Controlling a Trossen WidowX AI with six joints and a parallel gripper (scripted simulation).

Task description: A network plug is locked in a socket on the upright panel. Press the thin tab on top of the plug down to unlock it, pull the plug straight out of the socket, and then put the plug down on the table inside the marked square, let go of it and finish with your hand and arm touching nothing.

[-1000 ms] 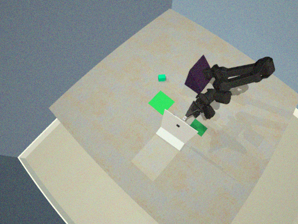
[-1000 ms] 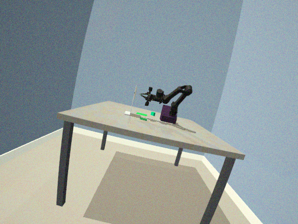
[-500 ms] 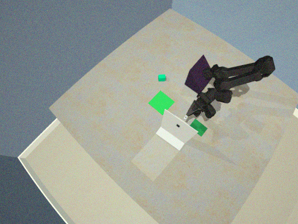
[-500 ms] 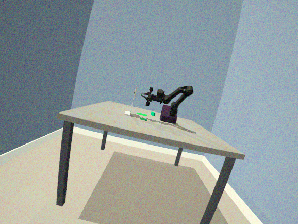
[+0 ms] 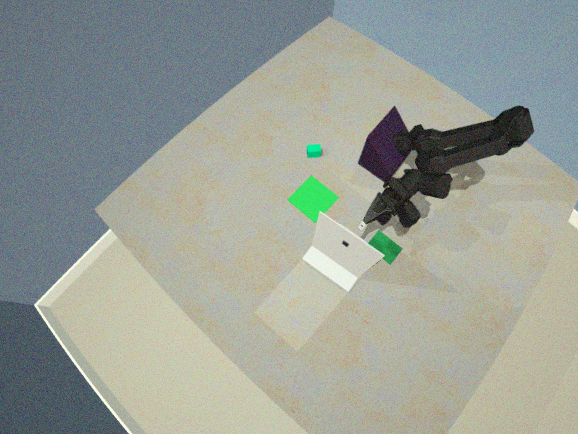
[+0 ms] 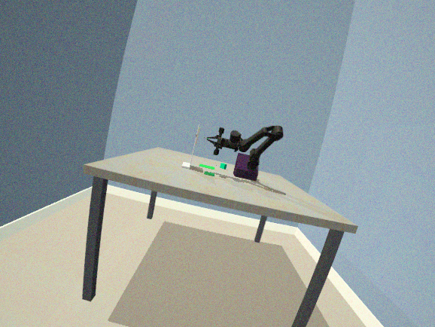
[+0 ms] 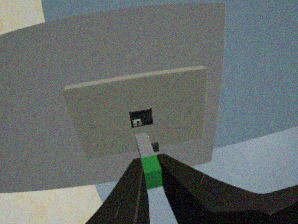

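My gripper (image 5: 365, 222) (image 6: 208, 139) (image 7: 149, 163) is shut on the plug (image 5: 361, 226) (image 7: 153, 178). In the wrist view the plug shows a green part between the fingertips and a pale grey strip ahead of it. The plug is out of the socket (image 7: 141, 117), with a gap to the upright panel (image 5: 330, 231) (image 6: 195, 147) (image 7: 50, 55). It is held well above the table. A bright green square (image 5: 313, 198) (image 6: 206, 166) and a smaller dark green patch (image 5: 385, 247) (image 6: 209, 173) lie flat near the panel; I cannot tell which is the marked square.
The panel stands on a white base (image 5: 330, 270) (image 6: 186, 165). A small teal block (image 5: 314, 151) (image 6: 223, 166) lies beyond the bright green square. A dark purple box (image 5: 385, 145) (image 6: 242, 166) stands close beside the arm. The panel's edge is close to the fingertips.
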